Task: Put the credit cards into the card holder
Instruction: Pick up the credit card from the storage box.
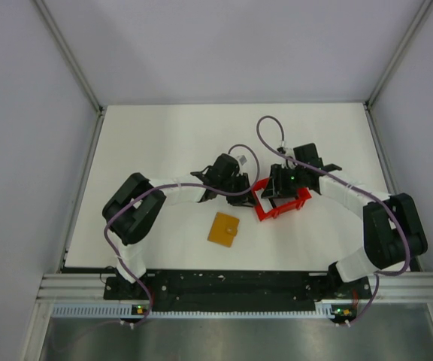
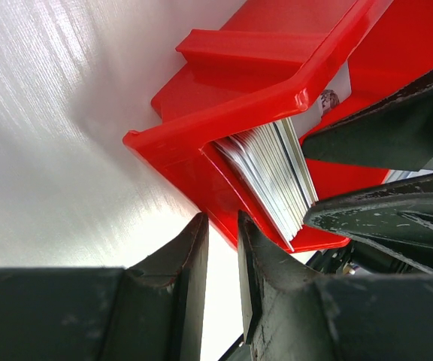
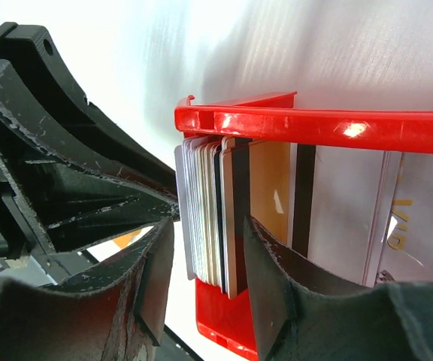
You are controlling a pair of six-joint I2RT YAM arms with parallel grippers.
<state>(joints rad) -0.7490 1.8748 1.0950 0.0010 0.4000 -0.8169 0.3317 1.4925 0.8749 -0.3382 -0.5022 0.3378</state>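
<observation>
Cards (image 3: 205,203) between right pincer (image 3: 210,289) fingers

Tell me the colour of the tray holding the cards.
The tray is bright red, clearest in the right wrist view.

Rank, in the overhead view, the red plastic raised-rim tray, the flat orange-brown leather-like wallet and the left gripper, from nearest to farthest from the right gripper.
1. The red plastic raised-rim tray: directly beneath the right gripper.
2. The left gripper: just off the tray's left side.
3. The flat orange-brown leather-like wallet: lying apart, lower left in the view.
</observation>
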